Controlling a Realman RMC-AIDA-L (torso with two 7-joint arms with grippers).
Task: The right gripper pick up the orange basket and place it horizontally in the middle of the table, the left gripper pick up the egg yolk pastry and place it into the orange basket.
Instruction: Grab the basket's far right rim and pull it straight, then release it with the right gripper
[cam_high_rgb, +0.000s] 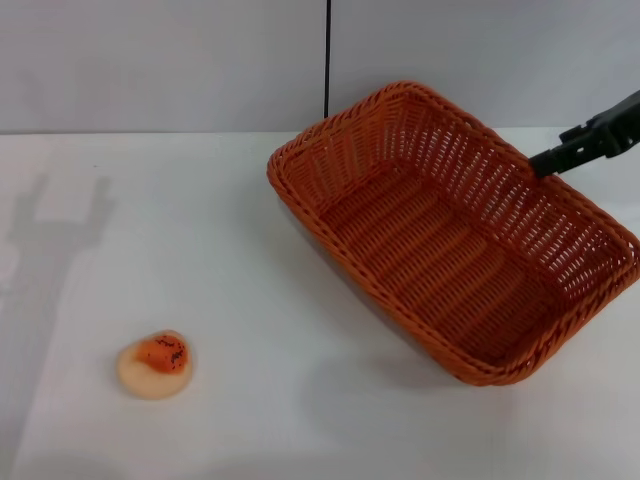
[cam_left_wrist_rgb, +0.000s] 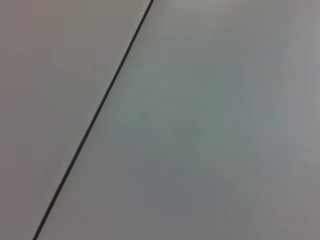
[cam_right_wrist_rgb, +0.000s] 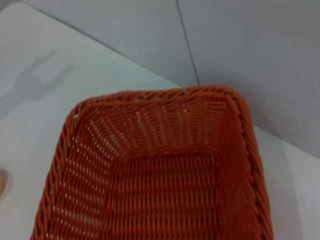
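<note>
Basket work underway: my right tool (cam_high_rgb: 545, 162), still open, meets the orange basket (cam_high_rgb: 455, 240) at its far-right rim, basket tilted, diagonal, right of bench (cam_high_rgb: 250, 250) centre. Egg yolk pastry (cam_high_rgb: 155, 363) sits untouched front-left; left tool unseen.

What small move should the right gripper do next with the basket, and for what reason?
Probably the right gripper, which meets the far rim of the large orange woven wicker basket, should turn the basket to lie horizontally and carry it toward the middle of the white table. The basket sits diagonally at the right side, apparently tilted, and empty; the small round egg yolk pastry waits at front left.
</note>
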